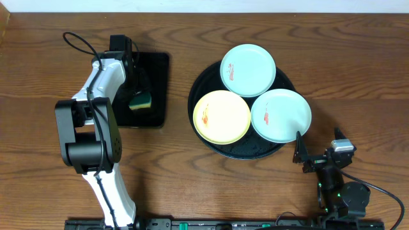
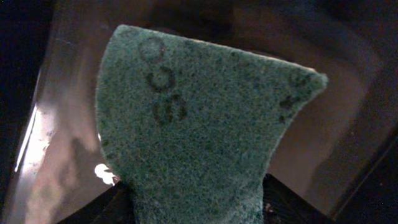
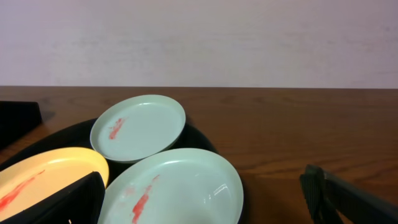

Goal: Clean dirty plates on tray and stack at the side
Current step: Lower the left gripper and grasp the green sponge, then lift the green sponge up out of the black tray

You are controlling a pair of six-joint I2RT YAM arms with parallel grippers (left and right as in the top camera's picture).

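Observation:
Three plates lie on the round black tray [image 1: 199, 82]: a mint one [image 1: 248, 69] at the back, a yellow one [image 1: 222, 116] front left, and another mint one [image 1: 281, 115] front right. Each shows orange-red smears. In the right wrist view the near mint plate [image 3: 186, 186] lies just ahead, with the far mint plate [image 3: 138, 127] and the yellow plate [image 3: 43, 177] beyond and to the left. My right gripper [image 1: 316, 143] [image 3: 205, 202] stands open at the tray's front right edge, holding nothing. My left gripper [image 1: 137, 94] [image 2: 199, 208] is closing on a green-and-yellow sponge [image 1: 140, 101] [image 2: 199, 124] over the rectangular tray.
A smaller rectangular black tray [image 1: 157, 70] sits left of the round tray, under the left arm. Brown wood-grain tabletop [image 1: 358, 76] stretches to the right of the round tray and along the front. A pale wall [image 3: 199, 37] backs the table.

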